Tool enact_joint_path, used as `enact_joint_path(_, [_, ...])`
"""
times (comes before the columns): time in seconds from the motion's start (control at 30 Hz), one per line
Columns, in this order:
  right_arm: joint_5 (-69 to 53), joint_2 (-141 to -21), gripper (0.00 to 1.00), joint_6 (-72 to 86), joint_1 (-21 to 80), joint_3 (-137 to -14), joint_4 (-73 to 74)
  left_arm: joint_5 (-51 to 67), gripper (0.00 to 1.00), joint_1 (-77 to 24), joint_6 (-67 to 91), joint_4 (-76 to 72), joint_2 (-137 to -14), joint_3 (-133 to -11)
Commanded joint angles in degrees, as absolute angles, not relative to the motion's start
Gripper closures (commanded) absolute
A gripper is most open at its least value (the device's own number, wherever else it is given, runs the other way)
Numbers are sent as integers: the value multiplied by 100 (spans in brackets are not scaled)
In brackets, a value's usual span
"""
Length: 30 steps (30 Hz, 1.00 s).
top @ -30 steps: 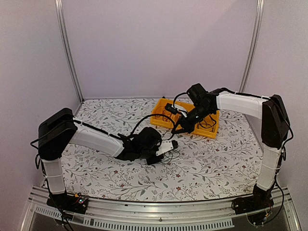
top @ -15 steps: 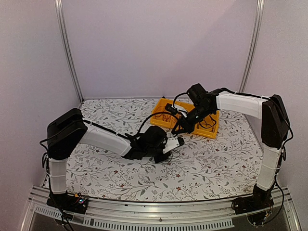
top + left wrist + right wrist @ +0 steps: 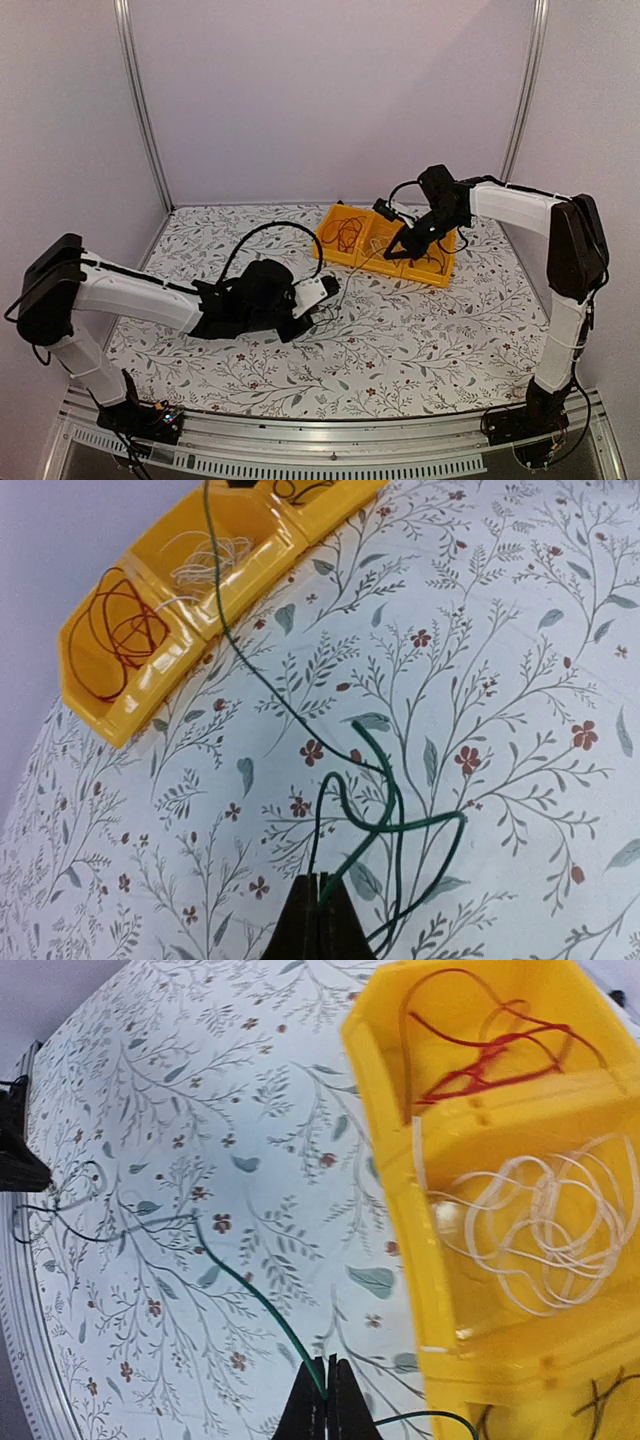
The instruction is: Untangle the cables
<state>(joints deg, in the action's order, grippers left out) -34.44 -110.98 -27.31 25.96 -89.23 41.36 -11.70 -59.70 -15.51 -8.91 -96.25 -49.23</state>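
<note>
The dark green cable [image 3: 375, 748] ran as one thin strand across the tabletop [image 3: 520, 680]. The left fingers [image 3: 318, 908] were clenched on its looped end, and the right fingers [image 3: 325, 1392] were clenched on it just beside the yellow tray [image 3: 400, 1160]. The red-brown cable [image 3: 125, 630] and the white cable [image 3: 210, 552] lay coiled in adjoining tray compartments. The tray stood near the far edge, with a broad stretch of tabletop between it and the near edge.
</note>
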Motion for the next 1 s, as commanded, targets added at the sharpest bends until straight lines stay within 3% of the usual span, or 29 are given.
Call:
enact_joint_path(0.0, [-2915,-10804,100,-2880,1270,-9294,4079,-1840,100,-5907,-697,-506,-7929,-3881])
enact_joint_path(0.23, [-1934,-10847,100,-2832,-210,-9673,3622,-2868,100,-5238,1501,921,-6522,-3435])
enact_joint_path(0.37, [-1392,-11011,100,-2726,-549,-9943,3412,-3126,100,-4791,2493,1495,-6057,-3289])
enact_joint_path(0.53, [-1685,-11110,100,-2719,-642,-10107,3425,-2962,100,-4677,2574,1297,-5646,-3065])
enact_joint_path(0.8, [-2082,-10847,100,-2792,-317,-9696,3497,-2607,100,-4676,2314,822,-6050,-3376])
enact_joint_path(0.97, [-1576,-10700,100,-2755,-309,-9697,3413,-2871,100,-4671,2365,960,-6271,-3605])
